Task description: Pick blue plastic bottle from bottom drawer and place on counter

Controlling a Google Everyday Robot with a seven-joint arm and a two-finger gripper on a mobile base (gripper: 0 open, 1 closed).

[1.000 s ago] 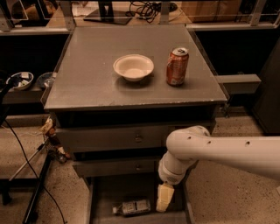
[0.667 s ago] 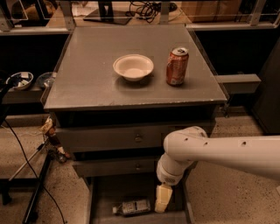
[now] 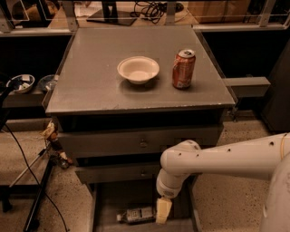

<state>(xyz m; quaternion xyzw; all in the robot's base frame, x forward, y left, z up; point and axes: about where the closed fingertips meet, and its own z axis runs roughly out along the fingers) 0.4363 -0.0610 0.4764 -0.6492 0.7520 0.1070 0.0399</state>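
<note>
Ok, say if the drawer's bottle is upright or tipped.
Tipped: the blue plastic bottle lies lengthwise on the bottom drawer floor, with the gripper close beside it.

1. One counter (image 3: 90, 90).
2. One bowl (image 3: 138, 69) and one can (image 3: 183, 69), both on the counter.
3. Two upper drawers (image 3: 113, 144) and one bottom drawer (image 3: 108, 199), open at the near side.
4. Two knobs (image 3: 143, 144), one on each upper drawer.
5. One bottle (image 3: 138, 214), lying in the bottom drawer.
6. One gripper (image 3: 163, 211), just right of the bottle, over the bottom drawer.

Robot lab: claw (image 3: 163, 211) over bottom drawer (image 3: 108, 195), loose cables (image 3: 153, 7), speckled floor (image 3: 216, 199)
</note>
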